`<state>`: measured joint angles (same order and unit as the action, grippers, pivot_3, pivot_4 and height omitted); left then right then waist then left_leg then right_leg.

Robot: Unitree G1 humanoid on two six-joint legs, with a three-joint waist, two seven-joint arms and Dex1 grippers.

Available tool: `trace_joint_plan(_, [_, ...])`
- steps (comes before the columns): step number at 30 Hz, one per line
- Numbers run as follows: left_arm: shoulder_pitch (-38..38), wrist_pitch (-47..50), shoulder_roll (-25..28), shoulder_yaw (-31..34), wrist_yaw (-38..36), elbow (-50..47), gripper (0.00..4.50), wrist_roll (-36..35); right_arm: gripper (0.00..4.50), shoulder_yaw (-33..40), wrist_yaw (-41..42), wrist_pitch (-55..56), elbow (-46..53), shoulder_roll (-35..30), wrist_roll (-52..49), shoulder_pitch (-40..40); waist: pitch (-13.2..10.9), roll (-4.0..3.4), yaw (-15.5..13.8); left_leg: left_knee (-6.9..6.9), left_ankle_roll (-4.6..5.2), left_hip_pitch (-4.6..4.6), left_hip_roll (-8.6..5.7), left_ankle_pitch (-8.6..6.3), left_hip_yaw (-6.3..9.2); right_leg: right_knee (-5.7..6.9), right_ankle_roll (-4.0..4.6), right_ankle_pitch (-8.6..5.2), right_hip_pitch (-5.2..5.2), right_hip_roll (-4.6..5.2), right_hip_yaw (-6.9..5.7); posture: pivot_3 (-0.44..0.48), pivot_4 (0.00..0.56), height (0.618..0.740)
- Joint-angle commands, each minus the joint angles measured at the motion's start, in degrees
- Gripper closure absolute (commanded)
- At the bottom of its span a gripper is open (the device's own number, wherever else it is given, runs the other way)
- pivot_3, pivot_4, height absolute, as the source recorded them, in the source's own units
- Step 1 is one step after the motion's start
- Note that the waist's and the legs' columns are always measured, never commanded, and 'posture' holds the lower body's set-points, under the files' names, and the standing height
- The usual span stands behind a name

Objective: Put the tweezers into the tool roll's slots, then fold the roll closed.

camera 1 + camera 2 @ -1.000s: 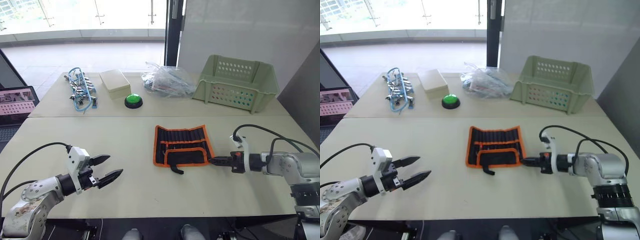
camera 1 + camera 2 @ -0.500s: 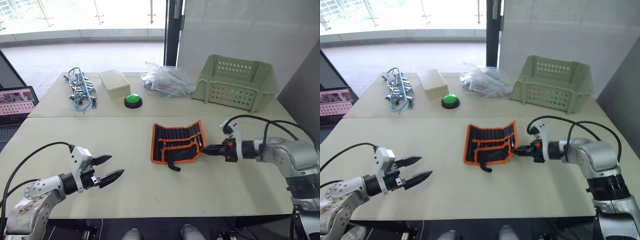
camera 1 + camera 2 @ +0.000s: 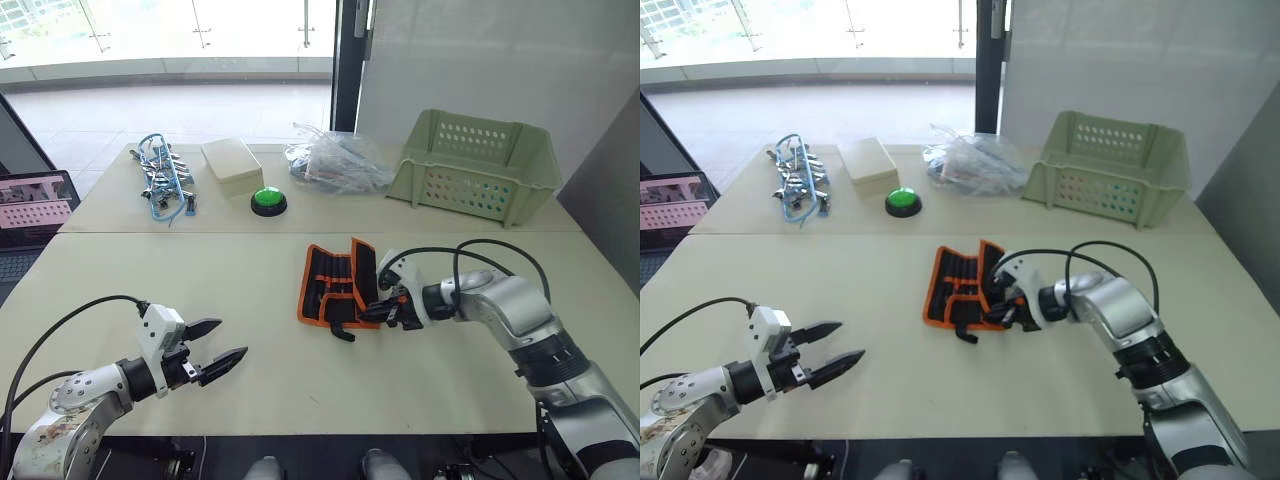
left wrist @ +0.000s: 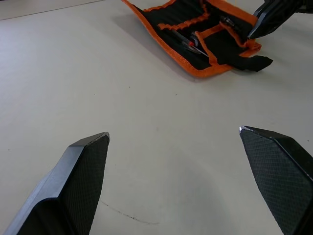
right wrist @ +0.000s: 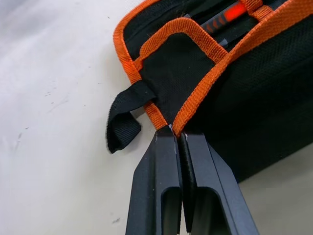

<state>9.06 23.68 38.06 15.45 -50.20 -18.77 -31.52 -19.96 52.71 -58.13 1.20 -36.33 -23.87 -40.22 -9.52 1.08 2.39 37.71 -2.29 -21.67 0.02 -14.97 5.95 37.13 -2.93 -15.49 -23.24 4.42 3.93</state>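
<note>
Pale beige tabletop (image 3: pixel 250 300) fills the foreground, with a seam running across it where a second slab meets the first, and beyond that a bright glazed wall and tiled floor, a dark door post and a white panel behind.

Right tool (image 3: pixel 372 311) is pinched shut on the tool roll (image 3: pixel 335 283), its two black fingers (image 5: pixel 166 181) pressed together on the orange edging right at the roll's near corner. The flap it grips stands lifted and folded over toward the robot's left, so the roll sits half doubled, orange border showing on both layers. A short black strap (image 5: pixel 124 120) curls out onto the tabletop just beside the fingertips. Inside the slots, the tweezers (image 4: pixel 193 45) show as slim dark shafts with a touch of red; how many are seated I cannot tell.

Left tool (image 3: pixel 218 344) hovers low over bare tabletop, well apart from the roll, fingers spread wide and holding nothing.

Far beyond the right tool sits the pale green basket (image 3: pixel 474 165), with a crumpled clear plastic bag (image 3: pixel 335 160) next to it. Further to the robot's left come a green button (image 3: pixel 267 200), a cream box (image 3: pixel 230 166) and a tangle of blue-and-silver clips (image 3: pixel 163 185). A laptop screen (image 3: pixel 36 205) peeks in at the left edge.
</note>
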Motion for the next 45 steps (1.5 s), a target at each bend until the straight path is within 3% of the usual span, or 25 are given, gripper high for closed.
trace_joint_plan(1, [0.1,-2.0,-0.1,1.3,0.8,-1.8,0.00,0.5,4.44,-0.3,-1.4,-1.6,0.6,2.0,0.7,-1.4,0.0,0.00,0.0,0.00,0.00,-0.01,-0.01,0.00,0.00,-0.01,0.00,0.00,0.00,0.01,0.00,0.000,0.150,0.740])
trace_joint_plan(7, [-0.2,-2.6,0.1,0.7,0.8,-1.3,0.00,0.8,4.44,-0.2,-0.5,-4.7,-0.5,4.4,-0.1,-2.8,0.0,0.00,0.2,-0.02,0.00,0.03,0.03,0.00,0.02,0.02,0.01,0.01,-0.01,-0.03,0.00,0.000,0.150,0.740])
trace_joint_plan(14, [-1.1,-2.1,0.7,0.8,0.1,-0.9,0.00,0.2,2.20,2.8,5.1,-3.1,2.4,2.8,-3.5,-2.4,0.0,0.00,0.1,0.00,0.00,0.00,0.00,0.00,0.01,0.01,0.01,0.01,-0.01,-0.01,-0.01,0.000,0.150,0.740])
trace_joint_plan(20, [-2.9,-0.9,1.0,0.3,0.4,0.2,0.00,0.3,0.20,8.4,7.2,8.7,2.9,1.7,-3.2,-0.6,0.0,0.00,0.0,0.00,0.00,0.01,0.00,0.00,0.01,0.01,0.01,0.01,0.00,-0.01,-0.02,0.000,0.150,0.740])
trace_joint_plan(24, [-5.1,1.4,0.7,0.1,1.3,0.4,0.00,-0.7,0.20,15.9,3.4,12.0,0.8,6.1,-5.6,-0.1,0.0,0.00,0.2,0.01,0.00,0.00,0.00,0.00,0.01,0.03,0.01,0.01,-0.01,-0.01,-0.02,0.000,0.150,0.740])
trace_joint_plan(28, [-8.8,4.8,-0.4,0.2,3.5,1.6,0.00,-2.5,0.20,13.2,4.1,20.7,-2.4,6.2,0.1,2.4,0.0,0.00,0.1,0.01,0.00,0.02,0.00,0.00,0.02,0.07,0.01,0.01,-0.01,-0.01,-0.02,0.000,0.150,0.740])
trace_joint_plan(32, [-13.2,12.2,-1.9,-0.9,6.9,2.5,0.00,-5.3,1.39,9.3,3.1,33.2,-10.0,7.6,7.8,5.5,0.0,0.02,0.0,0.04,0.00,0.02,-0.03,0.00,0.02,0.06,0.00,0.01,0.02,0.01,-0.03,0.000,0.150,0.740])
trace_joint_plan(41, [-22.7,29.4,-7.5,-5.7,13.5,6.2,0.00,-11.5,4.46,7.1,1.9,42.9,-19.6,9.5,15.0,7.0,0.0,0.06,0.2,0.09,-0.01,0.11,-0.05,0.01,0.03,0.32,0.00,0.01,0.00,0.01,-0.01,0.000,0.150,0.740])
trace_joint_plan(45, [-26.6,31.2,-9.9,-7.3,15.6,10.0,0.00,-10.4,4.46,6.5,2.3,43.3,-19.9,9.7,16.1,7.5,0.0,0.06,0.1,0.09,-0.08,0.22,-0.06,0.04,0.03,0.42,0.00,0.01,0.06,0.00,0.00,0.000,0.150,0.740])
